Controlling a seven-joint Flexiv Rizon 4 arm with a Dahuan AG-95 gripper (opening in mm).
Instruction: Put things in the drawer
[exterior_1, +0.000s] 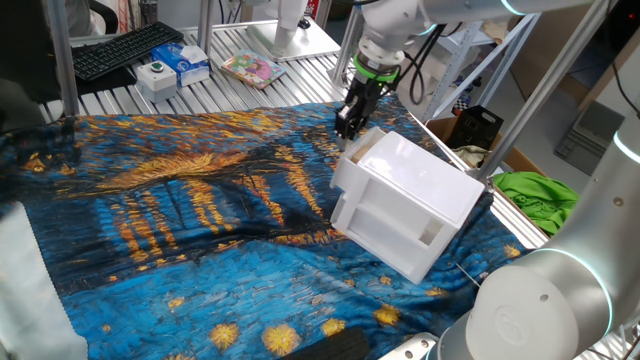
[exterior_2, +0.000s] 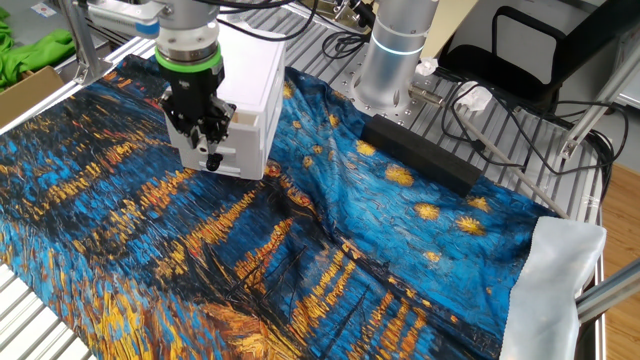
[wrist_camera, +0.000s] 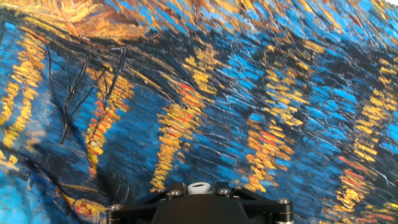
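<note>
We see the tool (exterior_1: 350, 122) hanging at the upper front corner of the white plastic cabinet (exterior_1: 415, 200), just above the painted blue-and-gold cloth (exterior_1: 180, 210) that covers the desk (exterior_1: 260, 80). The upper drawer (exterior_1: 372, 152) sticks out slightly beside it. The tool is nearly closed; its fingers look close together in the other fixed view. We cannot make out the wooden block in any of our views. The hand view shows only cloth below the tool's black base.
</note>
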